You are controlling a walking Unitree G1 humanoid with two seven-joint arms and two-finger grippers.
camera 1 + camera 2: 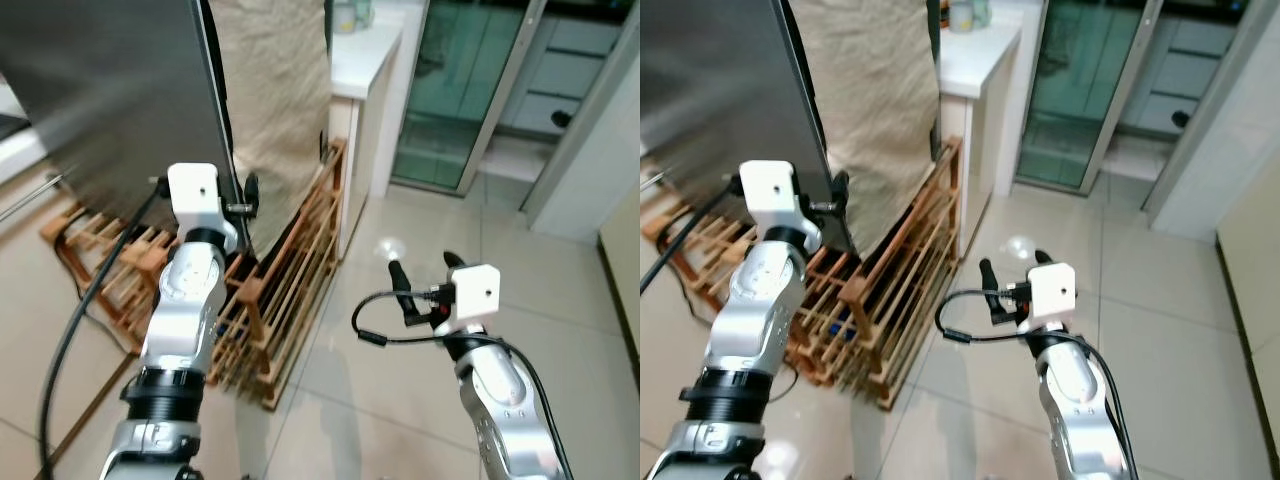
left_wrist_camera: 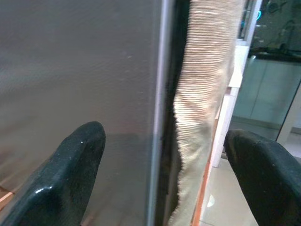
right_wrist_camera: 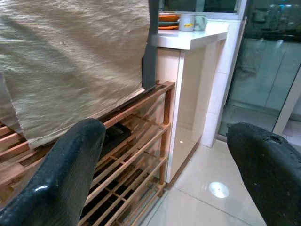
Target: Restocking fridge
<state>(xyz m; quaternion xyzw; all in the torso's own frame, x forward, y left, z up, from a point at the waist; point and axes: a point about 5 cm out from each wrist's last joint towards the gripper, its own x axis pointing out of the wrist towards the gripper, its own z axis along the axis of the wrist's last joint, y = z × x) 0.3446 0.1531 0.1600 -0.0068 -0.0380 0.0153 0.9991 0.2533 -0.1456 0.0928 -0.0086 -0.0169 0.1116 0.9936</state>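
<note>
- The left gripper (image 1: 243,196), fingers spread apart, is raised at the edge of the grey fridge door (image 1: 110,100), one finger on each side of that edge.
- The right gripper (image 1: 425,280), fingers also apart and holding nothing, hovers over the tiled floor (image 1: 400,380).
- A beige cloth (image 1: 275,90) hangs over a wooden rack (image 1: 285,290) beside a white counter (image 1: 365,50).

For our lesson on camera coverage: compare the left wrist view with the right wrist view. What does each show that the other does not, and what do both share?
Left wrist view: the grey fridge door, close up, with its edge. Right wrist view: the wooden rack's slatted shelves and the mug on the white counter. Both share the beige cloth and an open end effector's black fingers.
</note>
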